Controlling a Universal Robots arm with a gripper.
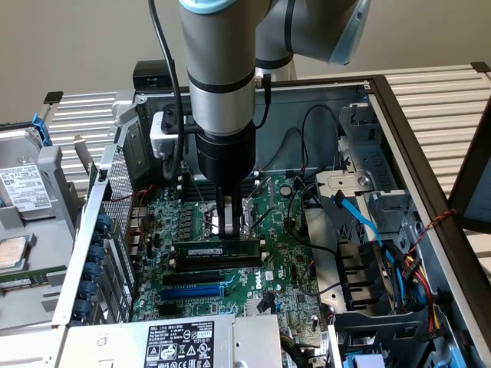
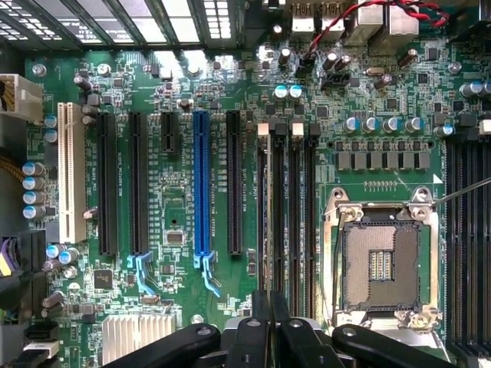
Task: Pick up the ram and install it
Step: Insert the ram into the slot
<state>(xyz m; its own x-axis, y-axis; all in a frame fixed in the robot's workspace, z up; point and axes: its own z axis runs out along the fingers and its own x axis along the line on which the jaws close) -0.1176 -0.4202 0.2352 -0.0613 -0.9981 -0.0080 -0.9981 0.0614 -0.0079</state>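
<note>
Nearest, standing on edge on the motherboard (image 1: 295, 264): the ram (image 1: 215, 251), long axis running from the exterior view's left to its right. Just above its middle, slightly farther: the claw (image 1: 222, 230), pinched almost shut, gripping nothing visible. Beyond, the bare CPU socket (image 2: 381, 264).

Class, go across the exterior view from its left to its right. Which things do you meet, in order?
drive with a white label → row of blue clips → ram → blue cable → bundle of red, yellow and black wires
</note>
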